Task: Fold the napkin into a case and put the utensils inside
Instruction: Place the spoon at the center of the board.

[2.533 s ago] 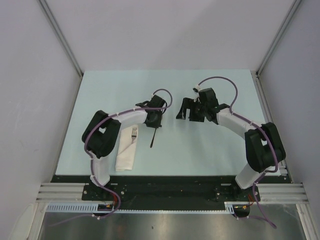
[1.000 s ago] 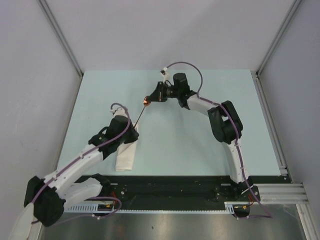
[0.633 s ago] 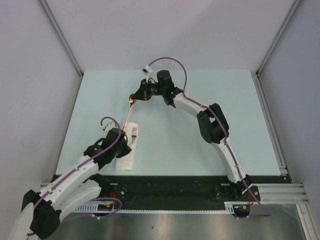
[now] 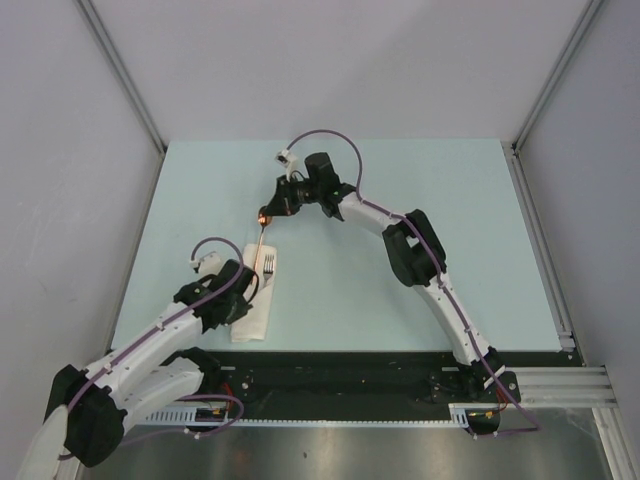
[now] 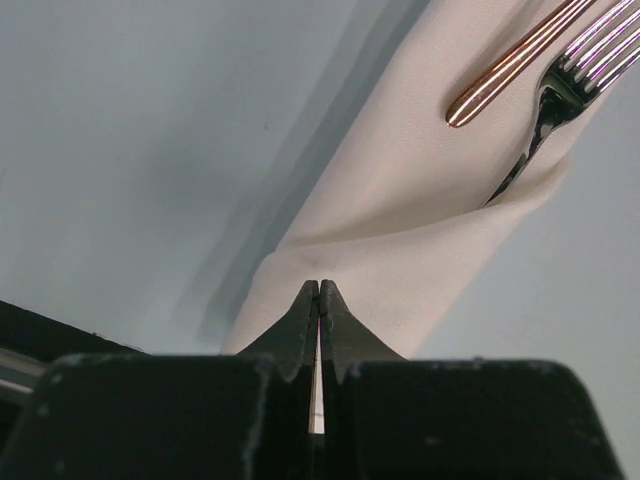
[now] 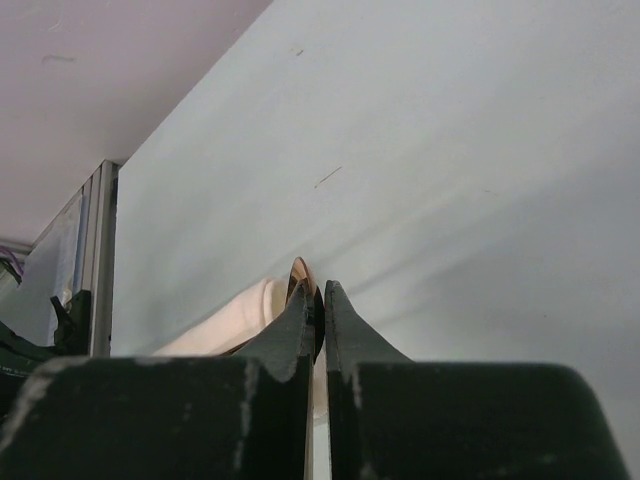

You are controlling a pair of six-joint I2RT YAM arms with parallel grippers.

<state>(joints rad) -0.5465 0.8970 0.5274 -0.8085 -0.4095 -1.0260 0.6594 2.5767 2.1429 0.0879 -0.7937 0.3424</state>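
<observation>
Within the case (image 5: 400, 230), fork (image 5: 572, 68) handle unseen

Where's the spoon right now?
Top view, left of centre: the spoon is held by its bowl in the right gripper, its handle tip over the napkin beside the fork.

A bare lab test cell: grey walls (image 4: 60, 150), aluminium rails (image 4: 120, 381), pale table (image 4: 430, 190).

Lit brightly and evenly from above; threw a soft shadow beside the case (image 5: 400, 230); glinted on fork (image 5: 595, 55) and spoon (image 5: 510, 65) handle.
</observation>
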